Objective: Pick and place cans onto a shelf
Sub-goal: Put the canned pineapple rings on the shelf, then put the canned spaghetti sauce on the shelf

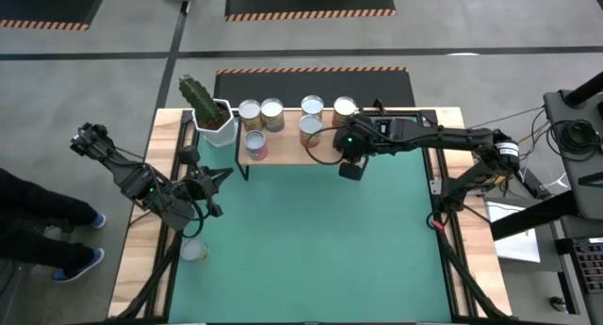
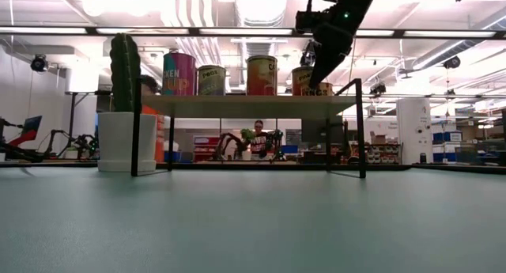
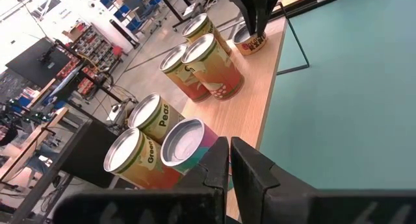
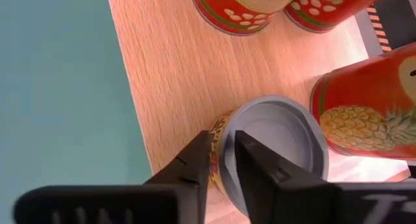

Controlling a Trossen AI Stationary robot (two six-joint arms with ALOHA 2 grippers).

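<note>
A: While placing, where was the right gripper (image 1: pixel 351 168)?
B: Over the shelf (image 1: pixel 415 118) edge, fingers nearly closed, one on each side of a low can's rim. Advised: lift straight, clear neighbouring cans

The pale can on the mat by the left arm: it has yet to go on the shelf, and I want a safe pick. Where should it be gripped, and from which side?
Grip the can across its round side wall, about mid-height, coming straight down from above. Its circular top faces the overhead camera, so it looks upright, and nothing stands close beside it. The left gripper is the nearer one.
</note>
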